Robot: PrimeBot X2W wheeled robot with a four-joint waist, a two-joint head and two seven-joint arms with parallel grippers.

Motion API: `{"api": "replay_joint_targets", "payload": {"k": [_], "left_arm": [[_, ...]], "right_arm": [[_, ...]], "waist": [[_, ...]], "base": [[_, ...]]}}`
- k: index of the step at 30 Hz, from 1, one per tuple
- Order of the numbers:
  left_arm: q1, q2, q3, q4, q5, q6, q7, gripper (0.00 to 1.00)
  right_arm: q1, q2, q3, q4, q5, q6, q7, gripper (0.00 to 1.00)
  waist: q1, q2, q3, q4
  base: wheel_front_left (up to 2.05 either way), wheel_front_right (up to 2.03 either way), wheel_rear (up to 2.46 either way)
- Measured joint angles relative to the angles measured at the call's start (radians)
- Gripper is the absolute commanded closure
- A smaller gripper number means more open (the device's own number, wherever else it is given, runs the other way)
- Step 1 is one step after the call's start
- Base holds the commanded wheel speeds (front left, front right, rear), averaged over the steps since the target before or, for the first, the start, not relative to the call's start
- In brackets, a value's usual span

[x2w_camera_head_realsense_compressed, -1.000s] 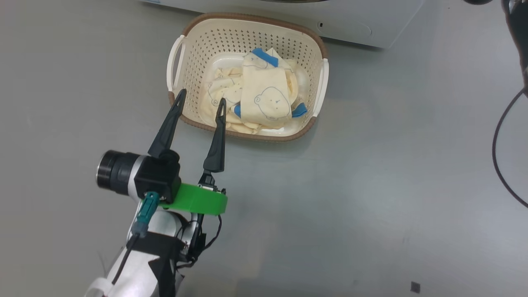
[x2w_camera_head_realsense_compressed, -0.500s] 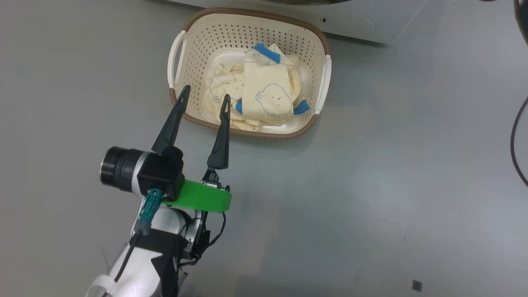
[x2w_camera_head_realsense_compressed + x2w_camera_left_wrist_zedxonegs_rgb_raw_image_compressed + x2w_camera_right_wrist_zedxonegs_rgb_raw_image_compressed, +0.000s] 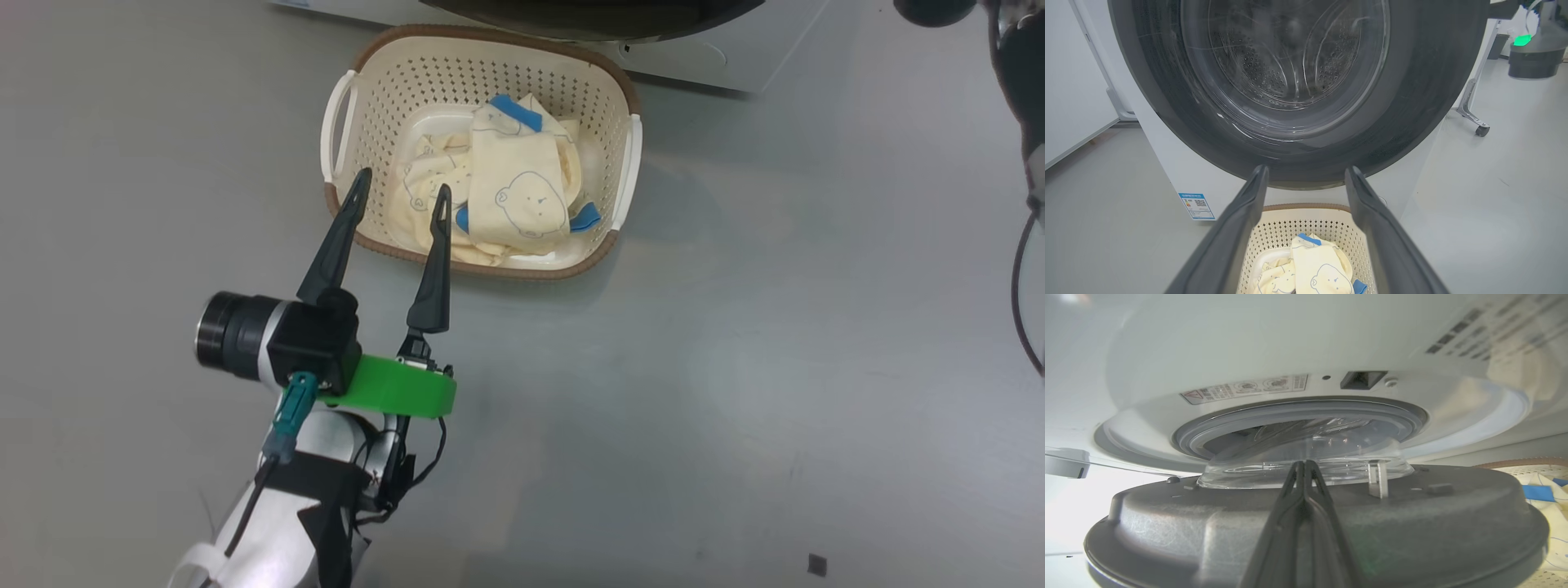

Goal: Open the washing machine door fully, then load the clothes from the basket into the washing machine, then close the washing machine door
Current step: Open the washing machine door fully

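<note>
In the head view, more of the washing machine door (image 3: pixel 588 12) is shown at 12 o'clock than before. The clothes (image 3: pixel 522 196) are left in the basket (image 3: pixel 490 271), whose 7 o'clock corner is met by the spread, empty left gripper (image 3: pixel 403 181). In the right wrist view, the clenched right gripper (image 3: pixel 1304 463) is seen at the door's inner face, so opening is judged unfinished.

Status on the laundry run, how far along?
Done: nothing complete. In hand: the washing machine door is only ajar, glass bowl partly out of the seal, shut right gripper at its inner side. Left: open it fully, load the clothes lying in the basket by the open left gripper, close the door.
</note>
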Motion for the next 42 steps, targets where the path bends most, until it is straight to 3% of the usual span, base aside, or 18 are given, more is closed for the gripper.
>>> {"api": "replay_joint_targets", "payload": {"k": [28, 42], "left_arm": [[0.036, 0.000, 0.035, 0.014, 0.010, -0.001, 0.000, 0.00], [0.052, 0.000, 0.044, 0.027, 0.010, -0.002, 0.000, 0.00]], "right_arm": [[0.441, 0.035, 0.104, -0.533, 0.047, 0.000, 0.180, 1.00], [0.587, 0.041, 0.204, -0.683, 0.084, 0.000, 0.197, 1.00]], "waist": [[0.0000, 0.0000, -0.075, -0.029], [-0.0001, 0.0000, -0.107, -0.037]], "base": [[0.00, 0.00, 0.00], [0.00, 0.00, 0.00]]}}
